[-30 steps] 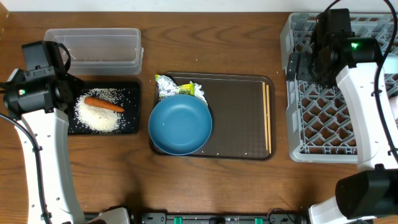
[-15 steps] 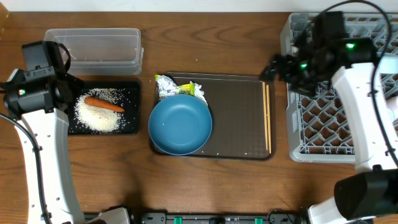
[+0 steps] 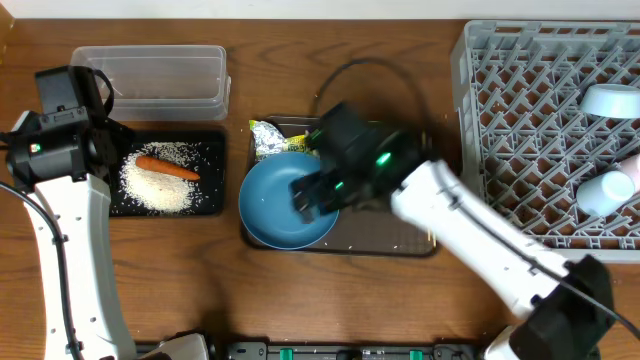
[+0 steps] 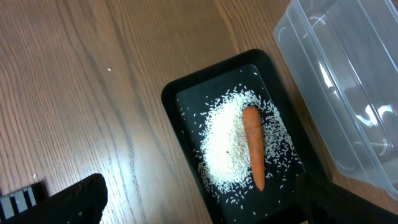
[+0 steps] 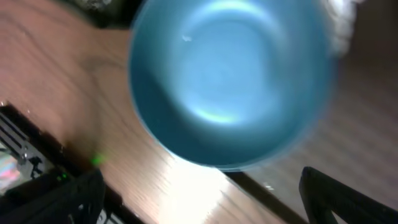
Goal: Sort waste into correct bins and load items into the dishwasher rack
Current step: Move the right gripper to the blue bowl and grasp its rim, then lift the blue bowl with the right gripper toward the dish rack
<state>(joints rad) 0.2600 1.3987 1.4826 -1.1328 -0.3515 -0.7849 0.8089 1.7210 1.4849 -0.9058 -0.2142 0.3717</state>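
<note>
While the left gripper (image 4: 200,186) hangs with its jaws spread and empty at the left of the overhead view, above the black tray (image 3: 205,150) where the carrot (image 3: 168,169) lies on the heap of rice (image 3: 155,190), the work looks to be on the other side. The right gripper (image 3: 305,195) is reached across to the middle of the frame, fingers wide apart and holding nothing, directly over the dark blue dish (image 3: 270,220). That dish sits at the left end of the brown serving tray (image 3: 365,235), its rim pushing out past the tray's left edge, with the crumpled wrapper (image 3: 275,140) just above it. I'd say the step is to pick the dish up for the grey rack (image 3: 520,140) at the right, where the light blue bowl (image 3: 612,100) and cup (image 3: 605,190) already rest. A shallow round dish will not take a grip across its width, so the fingers ought to straddle the rim, one inside and one outside, probably where it overhangs the tray and there is room underneath. Close firmly, lift level and keep clear of the wrapper. The clear tub (image 3: 150,75) sits at upper left.
</note>
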